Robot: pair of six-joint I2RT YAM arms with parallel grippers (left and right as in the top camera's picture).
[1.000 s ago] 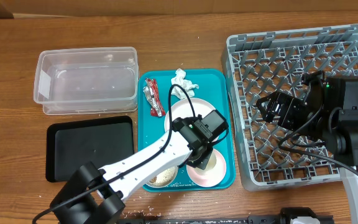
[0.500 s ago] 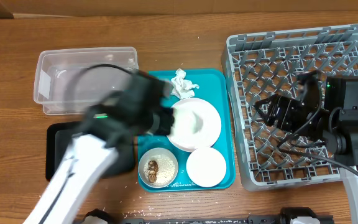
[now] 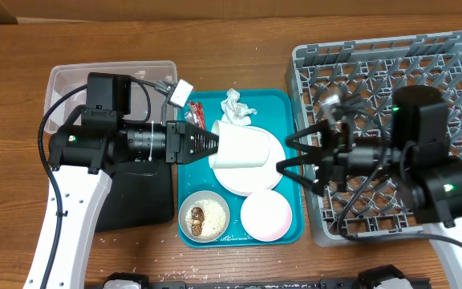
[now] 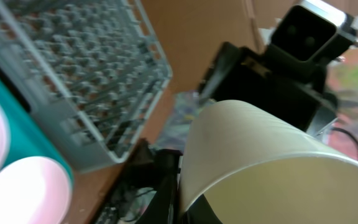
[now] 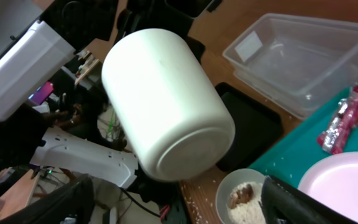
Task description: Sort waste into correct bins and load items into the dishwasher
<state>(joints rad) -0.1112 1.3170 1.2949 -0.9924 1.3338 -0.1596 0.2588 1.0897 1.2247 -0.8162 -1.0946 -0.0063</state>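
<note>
White cup sideways over the pale plate, clasped by the left gripper, right gripper spread wide beside it, cup base seen only from the right wrist, left-wrist view blurred, contact hidden.

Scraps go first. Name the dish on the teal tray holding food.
The small whitish bowl, near-left on the tray: brown scraps and pale crumbs inside; the pink bowl beside it shows none.

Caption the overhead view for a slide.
Left gripper holds the white cup sideways above the teal tray, base toward the open right gripper.
</note>
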